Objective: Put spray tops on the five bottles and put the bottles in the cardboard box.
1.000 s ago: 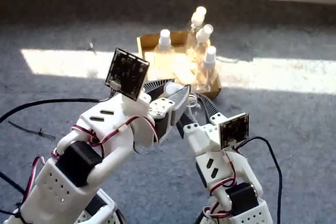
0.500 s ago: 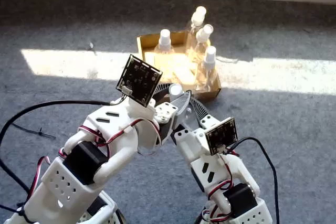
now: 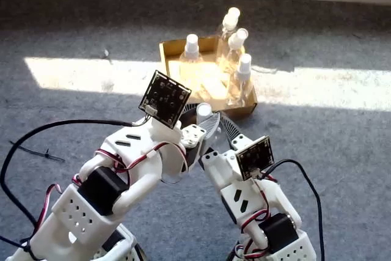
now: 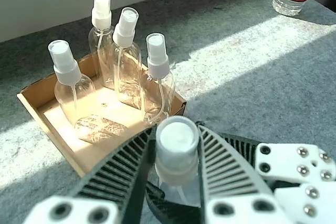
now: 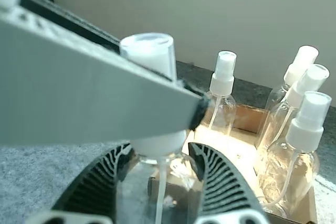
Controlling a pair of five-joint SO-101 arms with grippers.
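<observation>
Left gripper: fingers closed against the white spray top, one on each side.
Right gripper: fingers clamped on the clear bottle below that top.
Bottle position: upright over the grey carpet, just beside the cardboard box.
Box contents: four bottles with tops on, standing upright.

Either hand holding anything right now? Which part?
Left hand clamps the white spray top; right hand grips the same clear plastic bottle by its body, just below the top.
</observation>
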